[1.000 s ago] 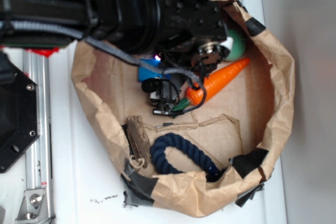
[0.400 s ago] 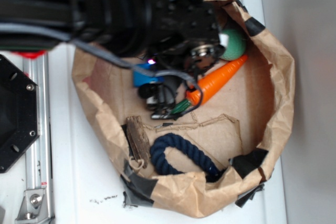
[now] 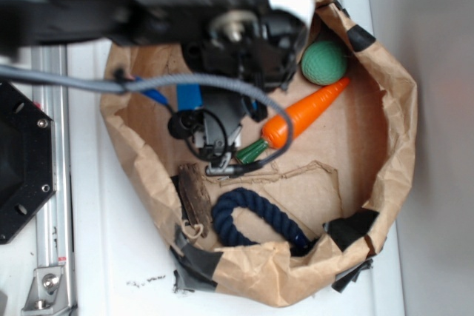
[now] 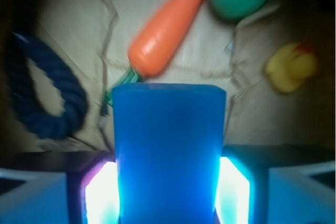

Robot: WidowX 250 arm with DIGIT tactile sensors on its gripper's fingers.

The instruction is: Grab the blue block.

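The wrist view shows the blue block (image 4: 169,153) standing upright between the two fingers (image 4: 233,192) of the claw (image 4: 169,195), filling the gap from one glowing pad to the other, so the claw appears closed snugly on the block's side faces. In the exterior view the black arm covers most of the upper part of the paper bag (image 3: 392,146), and only a strip of the blue block (image 3: 189,97) shows beneath it, near the bag's left wall; the block is held in the claw and is being lifted. The orange carrot (image 3: 307,112), the green ball (image 3: 324,62), the navy rope ring (image 3: 255,220) and a wooden piece (image 3: 195,196) lie apart from the block on the bag floor, and a yellow duck (image 4: 290,66) shows only in the wrist view. The step in hand looks like the lift, with the grasp itself complete. The next move probably calls for a further straight rise with the grip held firm, keeping the block from slipping on its smooth faces and keeping the arm's loose grey cable (image 3: 222,83) clear of the carrot and the bag's crumpled rim.
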